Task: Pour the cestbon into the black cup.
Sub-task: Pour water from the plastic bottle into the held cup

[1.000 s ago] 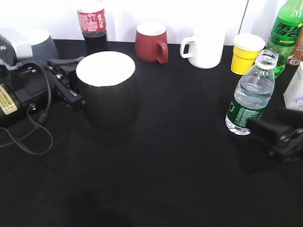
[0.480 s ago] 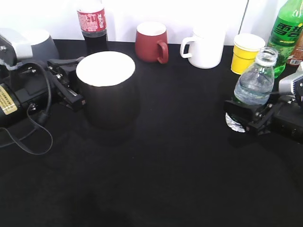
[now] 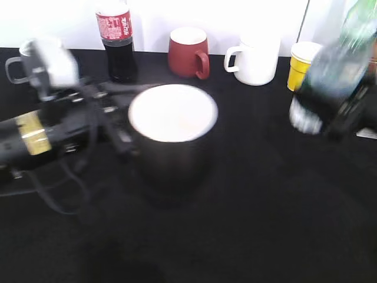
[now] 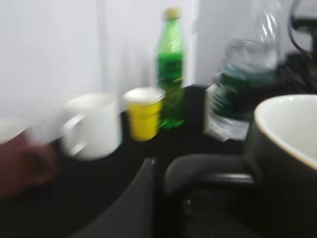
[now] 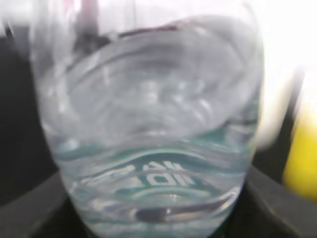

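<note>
Right gripper [image 3: 344, 115] clamped on the cestbon bottle [image 3: 330, 76], lifted off the black table [image 3: 247, 206] at far right, tilted; left gripper [image 3: 118, 127] looks clamped on the black cup [image 3: 172, 138] by its handle side, mid-table. Everything's blurred w/ motion. Best play, imo: bring bottle mouth right over the white rim before tipping more, cup held level, pour slow.

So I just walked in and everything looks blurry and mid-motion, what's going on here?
Two arms are setting up a pour. The right pincer holds the cestbon lifted off the black table at the right. The left pincer is at the black cup, which sits near the middle, and seems to grip it by the handle side. The bottle isn't over the cup yet, and no water is flowing. Other cups and bottles stand along the back.
</note>
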Tool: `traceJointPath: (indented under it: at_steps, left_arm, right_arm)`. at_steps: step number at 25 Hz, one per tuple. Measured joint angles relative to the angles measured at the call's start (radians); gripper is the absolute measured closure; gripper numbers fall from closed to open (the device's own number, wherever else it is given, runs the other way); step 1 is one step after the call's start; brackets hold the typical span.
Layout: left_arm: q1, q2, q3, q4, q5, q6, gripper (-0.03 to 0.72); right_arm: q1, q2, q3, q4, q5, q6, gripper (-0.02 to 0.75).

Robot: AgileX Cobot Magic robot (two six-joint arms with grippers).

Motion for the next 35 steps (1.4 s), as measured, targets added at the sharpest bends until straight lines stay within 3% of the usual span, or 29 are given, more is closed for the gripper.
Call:
traceJointPath:
  at_steps: [6,9,12,23,26,35]
  left_arm:
    - [-0.180,0.037,-0.194,-0.003,0.117,0.000,0.639]
    - [-0.238,0.080,-0.288,-0.045,0.203,0.000,0.639]
    - [-0.286,0.094,-0.304,-0.163,0.224,-0.001,0.639]
    - [-0.297,0.094,-0.305,-0.148,0.227,-0.015,0.639]
    - [-0.297,0.094,-0.305,-0.084,0.227,-0.048,0.639]
    - [-0.297,0.094,-0.305,-0.069,0.257,-0.063,0.639]
  right_arm:
    - [0.000,-0.258,-0.156,-0.210,0.145,-0.187,0.246]
    - [0.000,-0.261,-0.206,-0.222,0.165,-0.277,0.246]
    - [0.000,-0.261,-0.211,-0.223,0.167,-0.492,0.246]
    - [0.000,-0.261,-0.211,-0.224,0.227,-0.942,0.246]
    - [0.000,-0.261,-0.211,-0.224,0.233,-0.999,0.246]
    - [0.000,-0.261,-0.212,-0.223,0.234,-1.104,0.246]
